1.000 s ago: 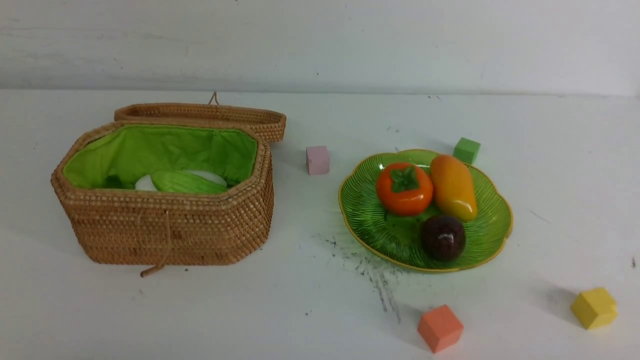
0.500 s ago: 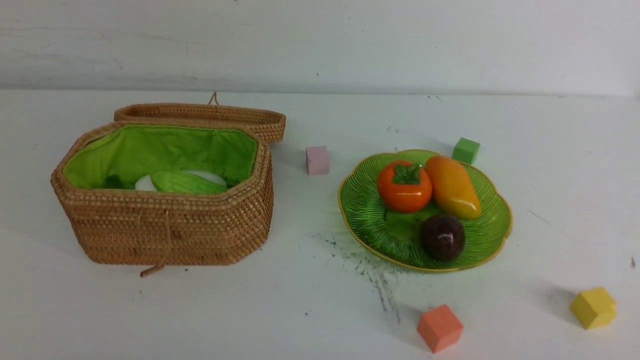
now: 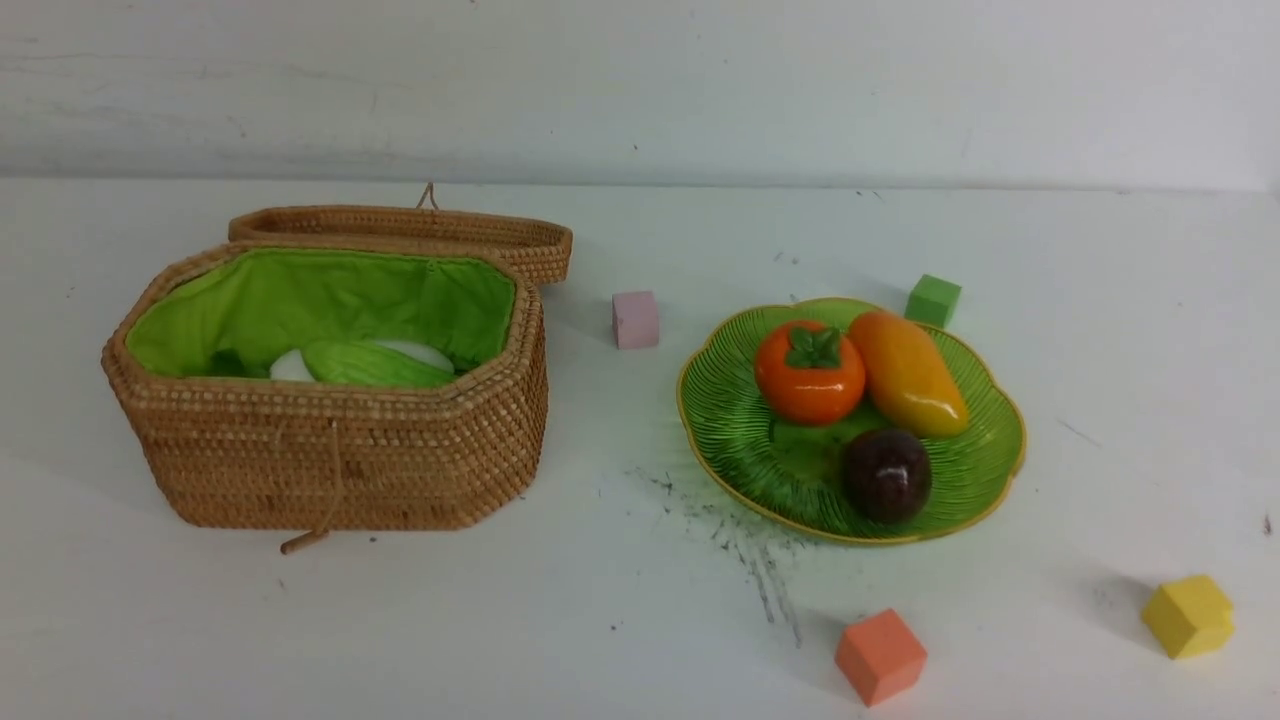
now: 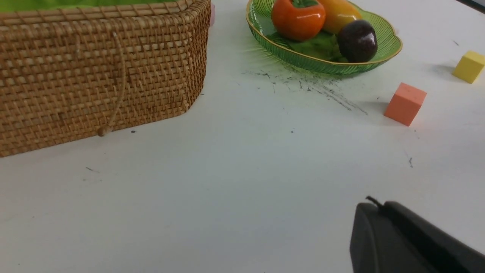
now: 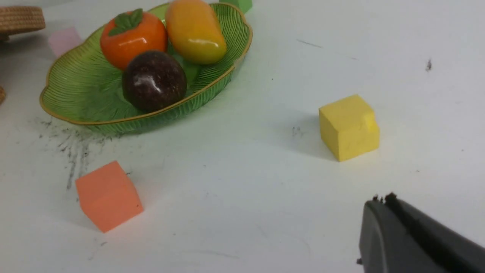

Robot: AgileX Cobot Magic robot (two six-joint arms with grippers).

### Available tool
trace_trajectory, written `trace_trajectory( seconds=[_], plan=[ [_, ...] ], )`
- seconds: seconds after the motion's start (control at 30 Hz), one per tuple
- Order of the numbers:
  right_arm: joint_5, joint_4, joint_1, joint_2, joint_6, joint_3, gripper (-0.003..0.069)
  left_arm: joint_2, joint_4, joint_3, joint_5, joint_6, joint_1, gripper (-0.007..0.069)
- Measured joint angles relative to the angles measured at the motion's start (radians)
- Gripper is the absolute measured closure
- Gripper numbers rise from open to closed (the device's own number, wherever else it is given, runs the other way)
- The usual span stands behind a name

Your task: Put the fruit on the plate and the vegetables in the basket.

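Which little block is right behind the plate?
The green block. It sits against the plate's far rim; the pink, orange and yellow blocks stand apart.

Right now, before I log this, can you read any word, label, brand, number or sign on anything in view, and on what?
None: no readable text in any view.
Basket: plain wicker, no label.
Plate: ribbed green, no mark.
Orange cube, yellow cube, pink cube, green cube: blank faces.
Dark streaks on the table near the plate are scuffs, not writing.
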Motion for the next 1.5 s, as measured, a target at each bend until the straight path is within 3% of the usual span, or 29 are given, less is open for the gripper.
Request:
trace_trajectory(
  seconds=[0.93, 1.07, 1.23, 1.5],
  plan=[
    [0.000, 0.000, -0.001, 0.000, 0.010, 0.000, 0.0658, 0.000, 0.022, 0.004, -0.032, -0.012, 0.001, 0.0638],
    [0.000, 0.000, -0.001, 0.000, 0.010, 0.000, 0.0656, 0.000, 0.148, 0.004, -0.142, -0.163, 0.048, 0.0638],
    [0.000, 0.000, -0.001, 0.000, 0.010, 0.000, 0.0652, -0.012, 0.420, 0.049, -0.186, -0.441, 0.097, 0.0638],
    [0.000, 0.000, -0.006, 0.000, 0.011, 0.000, 0.0643, -0.012, 0.450, 0.192, -0.233, -0.536, 0.099, 0.0638]
  ],
)
